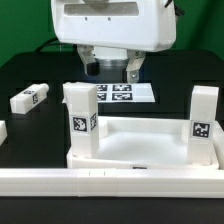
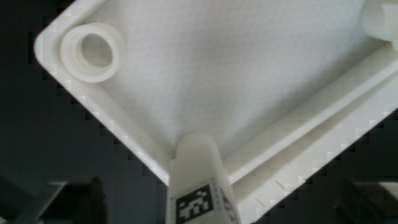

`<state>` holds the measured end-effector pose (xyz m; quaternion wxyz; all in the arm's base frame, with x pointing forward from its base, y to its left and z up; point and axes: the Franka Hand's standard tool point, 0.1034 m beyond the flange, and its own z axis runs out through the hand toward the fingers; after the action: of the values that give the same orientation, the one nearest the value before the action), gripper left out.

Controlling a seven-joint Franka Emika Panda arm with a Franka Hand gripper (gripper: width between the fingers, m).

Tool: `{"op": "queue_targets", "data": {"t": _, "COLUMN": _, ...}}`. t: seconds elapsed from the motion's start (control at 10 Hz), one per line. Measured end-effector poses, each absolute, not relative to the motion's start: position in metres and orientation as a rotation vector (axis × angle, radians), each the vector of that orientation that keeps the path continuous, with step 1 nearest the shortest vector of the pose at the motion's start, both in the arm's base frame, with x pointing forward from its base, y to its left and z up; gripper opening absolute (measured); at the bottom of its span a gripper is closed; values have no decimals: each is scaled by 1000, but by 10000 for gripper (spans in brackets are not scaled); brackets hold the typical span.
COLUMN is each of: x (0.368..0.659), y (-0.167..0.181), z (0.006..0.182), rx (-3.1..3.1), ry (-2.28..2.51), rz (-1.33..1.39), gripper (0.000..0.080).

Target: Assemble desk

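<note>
The white tray-like tabletop (image 1: 140,143) lies on the black table with its rim up. Two white legs stand upright in its corners, one on the exterior view's left (image 1: 80,118) and one on the right (image 1: 204,115), each with a tag. A third leg (image 1: 30,98) lies loose at the left. My gripper (image 1: 116,68) hangs open and empty above and behind the tabletop. The wrist view shows the tabletop (image 2: 231,80), an empty round corner socket (image 2: 93,50) and a standing tagged leg (image 2: 199,185) below my spread gripper (image 2: 217,200).
The marker board (image 1: 122,93) lies flat behind the tabletop, under the gripper. A long low white rail (image 1: 100,180) runs along the front. Another white part (image 1: 2,130) shows at the left edge.
</note>
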<state>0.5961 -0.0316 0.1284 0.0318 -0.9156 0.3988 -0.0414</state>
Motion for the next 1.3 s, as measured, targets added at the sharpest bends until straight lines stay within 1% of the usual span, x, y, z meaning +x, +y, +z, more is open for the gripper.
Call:
{"op": "queue_targets", "data": {"t": 0.1, "x": 596, "y": -31, "z": 128, "rx": -2818, "ry": 1230, "rz": -128, "gripper": 649}}
{"op": "queue_targets", "data": {"t": 0.2, "x": 591, "y": -23, "z": 128, "rx": -2747, "ry": 1364, "rz": -131, "gripper": 649}}
{"op": "queue_targets", "data": {"t": 0.3, "x": 581, "y": -13, "z": 126, "rx": -2711, "ry": 1433, "rz": -109, "gripper": 649}}
{"op": "queue_targets", "data": {"t": 0.4, "x": 578, "y": -8, "z": 124, "rx": -2702, "ry": 1452, "rz": -102, "gripper": 649}}
{"op": "queue_targets", "data": {"t": 0.7, "x": 579, "y": -7, "z": 122, "rx": -2689, "ry": 1464, "rz": -111, "gripper": 649}}
{"op": "queue_targets", "data": {"t": 1.0, "x": 579, "y": -4, "z": 120, "rx": -2554, "ry": 1655, "rz": -91, "gripper": 649}}
{"op": "queue_targets", "data": {"t": 1.3, "x": 565, "y": -2, "z": 104, "rx": -2252, "ry": 2012, "rz": -62, "gripper": 649}}
